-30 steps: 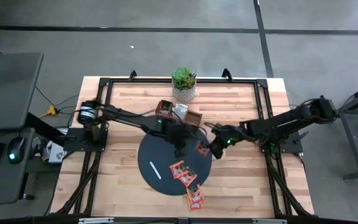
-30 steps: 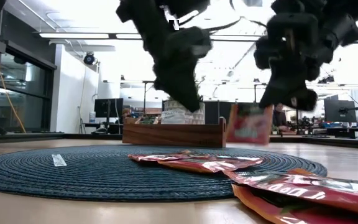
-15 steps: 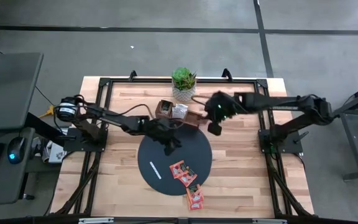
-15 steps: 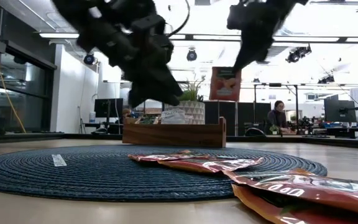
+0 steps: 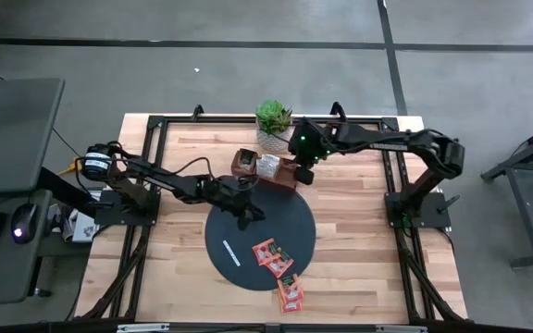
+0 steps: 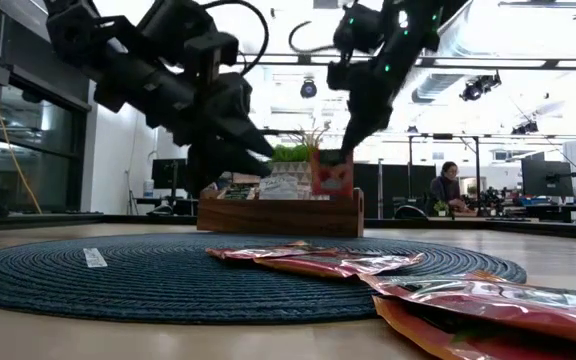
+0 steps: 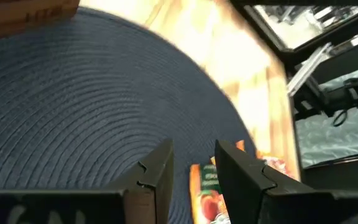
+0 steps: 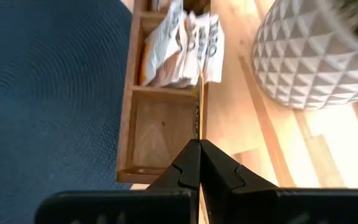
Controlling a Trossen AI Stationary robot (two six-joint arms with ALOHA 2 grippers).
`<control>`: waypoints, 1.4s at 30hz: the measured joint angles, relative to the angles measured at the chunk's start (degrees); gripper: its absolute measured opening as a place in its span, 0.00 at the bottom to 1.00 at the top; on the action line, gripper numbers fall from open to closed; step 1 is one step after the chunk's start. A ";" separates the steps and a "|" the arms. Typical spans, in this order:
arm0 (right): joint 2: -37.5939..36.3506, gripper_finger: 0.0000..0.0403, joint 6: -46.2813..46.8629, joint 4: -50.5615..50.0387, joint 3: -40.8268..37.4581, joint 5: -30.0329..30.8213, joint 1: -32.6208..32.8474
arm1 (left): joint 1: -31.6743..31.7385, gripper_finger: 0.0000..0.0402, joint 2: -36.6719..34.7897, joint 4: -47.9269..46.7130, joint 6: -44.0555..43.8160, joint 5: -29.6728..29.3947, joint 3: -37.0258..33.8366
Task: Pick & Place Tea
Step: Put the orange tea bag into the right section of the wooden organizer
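My right gripper is shut on one orange-red tea sachet over the right end of the brown wooden compartment tray; the empty end compartment lies under it. White sachets stand in the tray's middle compartment. Several more orange-red sachets lie flat on the near-right part of the dark round mat and just past its edge. My left gripper is open and hovers empty over the far-left part of the mat. My right gripper pinches the orange-red sachet by its top edge between its two shut fingers, coming from above and pointing down. The sachet hangs upright below the fingers, edge-on in the wrist view, its lower edge just above the tray's wall.
A potted plant in a white faceted pot stands just beyond the tray, close to my right gripper. A thin white strip lies on the mat's near-left part. Bare wooden table lies right of the mat. A person sits far behind.
My right gripper has carried the sachet from above the mat's right edge toward the far edge, first up, then down, and now stands over the tray's right end. My left gripper has drawn back a little toward the table's left over the mat.
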 joint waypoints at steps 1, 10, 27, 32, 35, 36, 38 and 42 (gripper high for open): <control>0.68 0.00 -0.07 0.01 0.00 -0.04 -0.19 | 0.00 0.28 -0.01 0.24 0.00 0.18 0.10; 2.37 0.00 0.52 -0.49 0.00 0.20 -0.84 | 0.00 0.28 -0.01 0.39 0.12 0.30 0.09; 3.26 0.00 3.74 0.07 0.00 -2.56 -1.79 | 0.00 0.28 -0.01 2.53 -0.02 -0.08 0.11; 3.26 0.00 4.13 -0.11 0.00 -1.14 -1.83 | 0.00 0.28 -0.01 2.75 -0.02 -0.49 0.11; 3.26 0.02 4.23 -0.59 0.00 -1.25 -1.79 | 0.00 0.28 -0.01 2.75 -0.04 -0.48 0.11; 3.26 0.03 4.25 -0.80 0.00 -1.24 -1.79 | 0.00 0.28 -0.01 2.75 -0.04 -0.47 0.11; 3.26 0.06 4.61 -0.91 0.00 -1.23 -1.79 | 0.00 0.28 -0.01 2.76 -0.07 -0.47 0.11; 3.26 0.15 5.30 -0.91 0.00 -1.54 -1.79 | 0.00 0.28 -0.01 2.75 -0.26 -0.47 0.11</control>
